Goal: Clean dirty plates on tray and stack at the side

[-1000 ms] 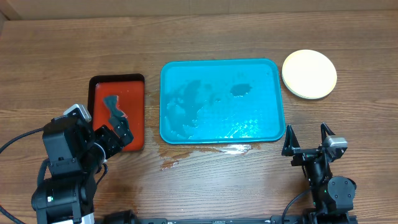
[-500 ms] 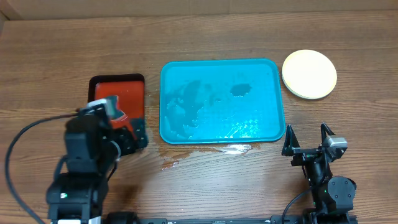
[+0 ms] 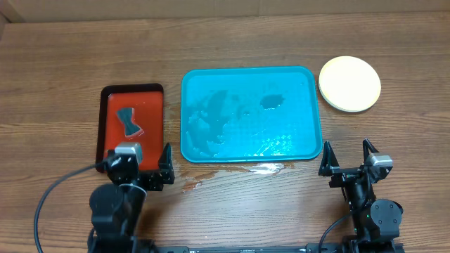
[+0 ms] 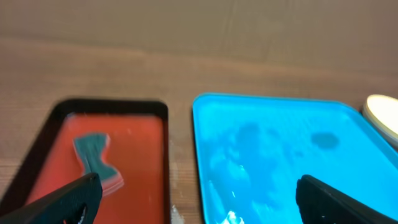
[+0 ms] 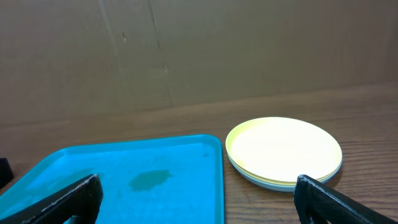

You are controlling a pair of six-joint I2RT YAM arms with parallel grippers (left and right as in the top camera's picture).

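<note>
The teal tray (image 3: 309,112) lies mid-table, wet, with no plates on it; it also shows in the left wrist view (image 4: 348,124) and the right wrist view (image 5: 93,162). The plates (image 3: 349,83) sit in one stack on the table right of the tray, a pale yellow one on top, also seen in the right wrist view (image 5: 283,149) and, at the edge, the left wrist view (image 4: 382,113). My left gripper (image 3: 138,169) is open and empty at the near end of the red tray. My right gripper (image 3: 348,160) is open and empty near the tray's front right corner.
A narrow red tray (image 3: 151,105) with a black rim lies left of the teal tray and holds a grey-and-pink sponge (image 3: 128,121), also seen in the left wrist view (image 4: 96,160). Water spots (image 3: 264,168) lie on the wood in front of the teal tray.
My left arm has turned and come down a little at the near end of the red tray, and the sponge now lies free on the red tray. The right arm has not moved.
</note>
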